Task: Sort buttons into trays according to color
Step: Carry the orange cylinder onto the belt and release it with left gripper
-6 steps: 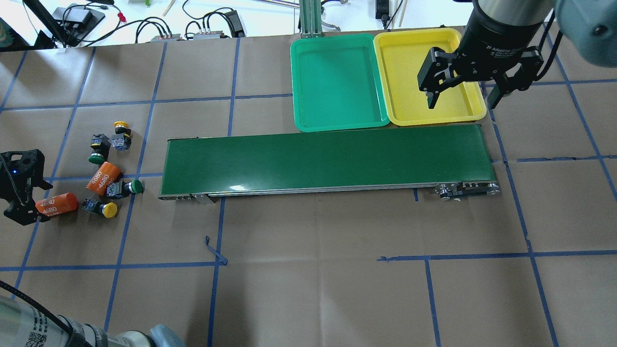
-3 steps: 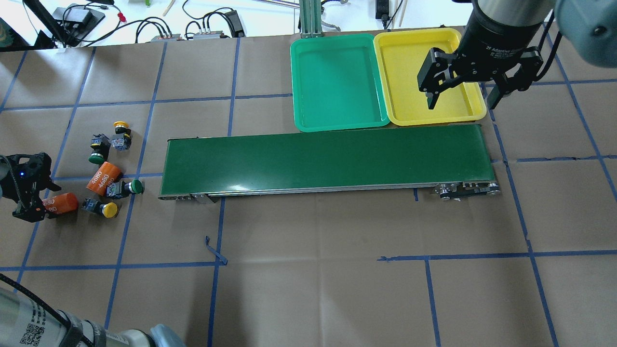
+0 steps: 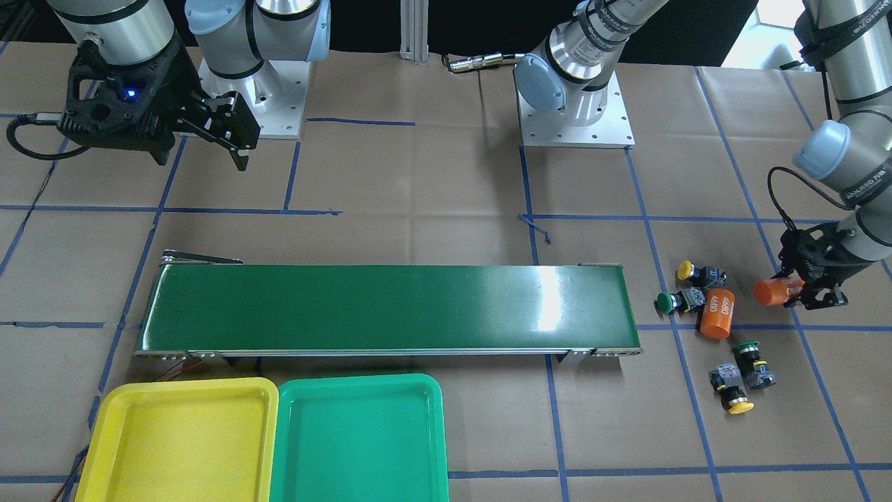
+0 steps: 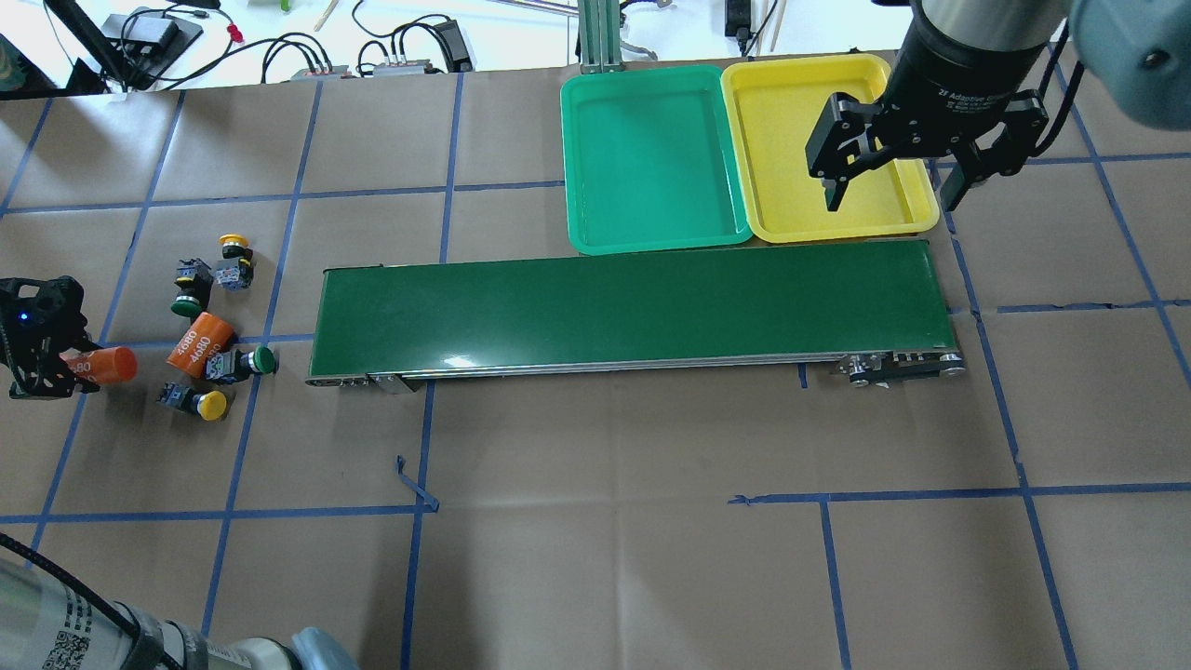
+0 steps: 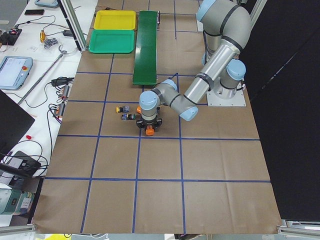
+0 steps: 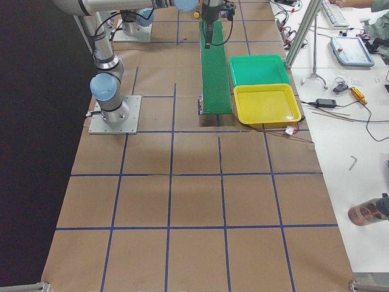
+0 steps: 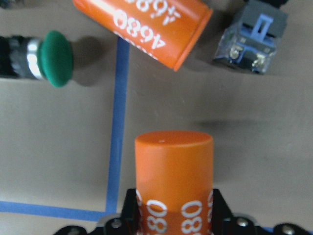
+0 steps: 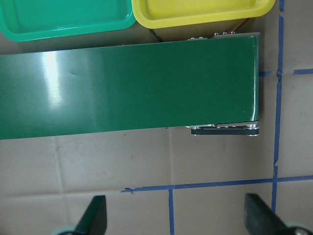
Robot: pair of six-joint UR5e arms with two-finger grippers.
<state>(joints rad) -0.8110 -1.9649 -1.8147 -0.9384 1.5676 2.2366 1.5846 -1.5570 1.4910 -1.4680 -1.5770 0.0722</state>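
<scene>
1. The bench [image 4: 595,558], covered in brown paper with a blue tape grid, carried everything.
2. A long dark-green conveyor belt [image 4: 633,307] lay across its middle.
3. Beyond the belt's right half, on the side away from the robot, the green tray [image 4: 651,158] and the yellow tray [image 4: 782,130] sat side by side with their rims touching, the yellow one further to the robot's right.
4. The right pincer [image 4: 891,197] hung above the belt's right part, its jaws spread wide and holding nothing.
5. The left pincer [image 4: 67,368] was off the belt's left end, clamped on the first orange cylinder [image 4: 110,365], which lay horizontal and stuck out towards the buttons (the marking 4680 showed on its side).
6. The second orange cylinder [image 4: 200,344] lay on the bench near it, touching the near green button [image 4: 242,363].
7. All four buttons lay on their sides on the bench off the belt's left end, well apart from both trays:
   - the far yellow button [image 4: 234,262] and the far green button [image 4: 189,287] lay just beside each other;
   - the near green button lay close to the belt's left end;
   - the near yellow button [image 4: 194,401] lay nearest the robot, just beside the near green button.
</scene>
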